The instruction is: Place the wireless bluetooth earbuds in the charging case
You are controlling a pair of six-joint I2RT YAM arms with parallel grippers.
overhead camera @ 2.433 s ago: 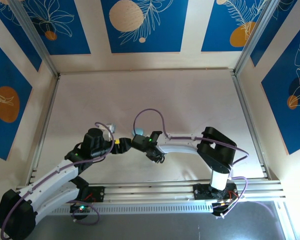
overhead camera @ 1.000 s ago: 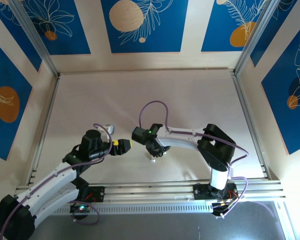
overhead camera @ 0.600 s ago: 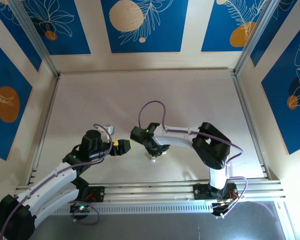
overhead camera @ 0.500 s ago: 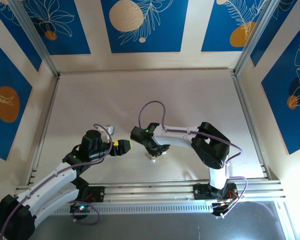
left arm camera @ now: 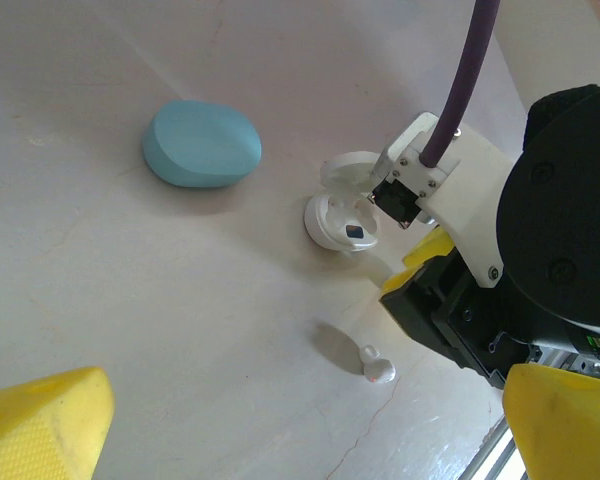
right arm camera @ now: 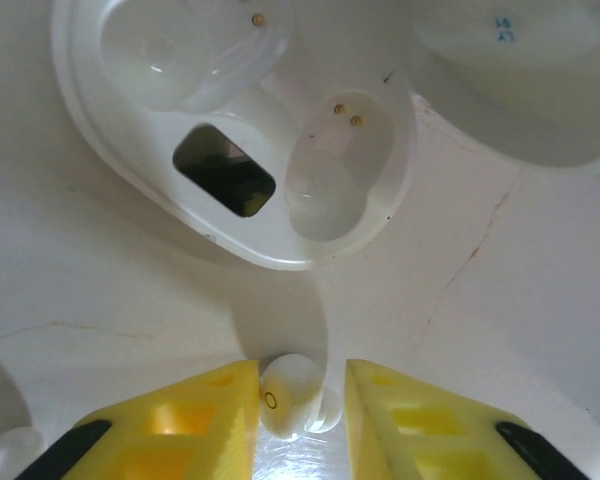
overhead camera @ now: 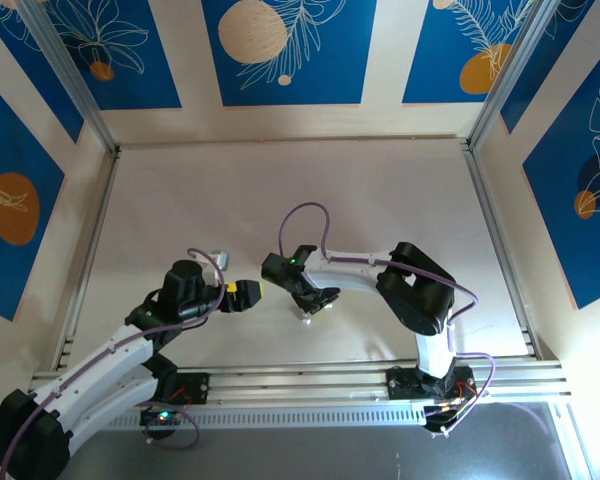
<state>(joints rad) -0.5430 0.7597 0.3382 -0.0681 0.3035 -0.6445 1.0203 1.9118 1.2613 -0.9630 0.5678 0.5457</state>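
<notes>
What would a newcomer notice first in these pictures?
A white earbud between the right gripper's still-open fingers, just short of the open white case, both wells empty. From the left wrist, a closed blue case lies beside it and a second white earbud loose nearby.

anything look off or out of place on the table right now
One white earbud lies loose on the table, apart from the open white case, whose wells look empty. The right gripper has its fingers around a second bud, not yet closed on it. Nothing looks damaged.
</notes>
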